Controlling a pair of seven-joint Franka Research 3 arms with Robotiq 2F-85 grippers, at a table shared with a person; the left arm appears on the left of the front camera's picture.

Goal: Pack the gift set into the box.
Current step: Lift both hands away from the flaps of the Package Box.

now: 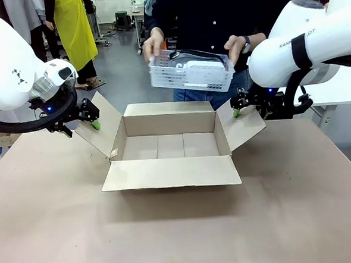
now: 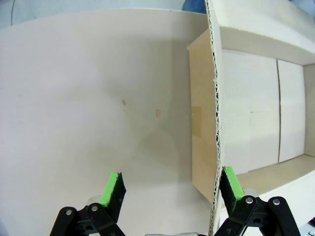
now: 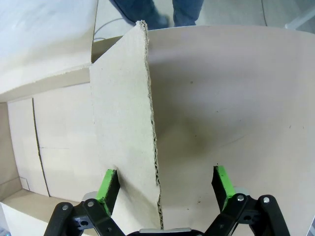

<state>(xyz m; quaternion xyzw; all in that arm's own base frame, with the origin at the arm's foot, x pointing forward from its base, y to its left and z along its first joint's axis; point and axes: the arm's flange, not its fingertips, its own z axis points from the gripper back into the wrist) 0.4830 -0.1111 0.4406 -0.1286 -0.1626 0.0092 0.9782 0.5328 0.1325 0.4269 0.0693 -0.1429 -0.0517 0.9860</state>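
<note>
While a person [image 1: 216, 21] held the gift set [image 1: 189, 71] above the box [image 1: 169, 123], nothing was packed yet — left claw [image 2: 172, 189] and right claw [image 3: 165, 184] apart, astride its side flaps [image 1: 101, 136].

A pale beige bench [image 1: 300, 219] spreads across the foreground, matte and evenly lit, with a few faint marks on its surface. Beyond its far edge lies a smooth grey floor [image 1: 121, 75]. A white table [image 1: 343, 91] stands at the right. Farther back is a light desk [image 1: 137, 13], with a dark stool-like item [image 1: 122, 20] beside it.
</note>
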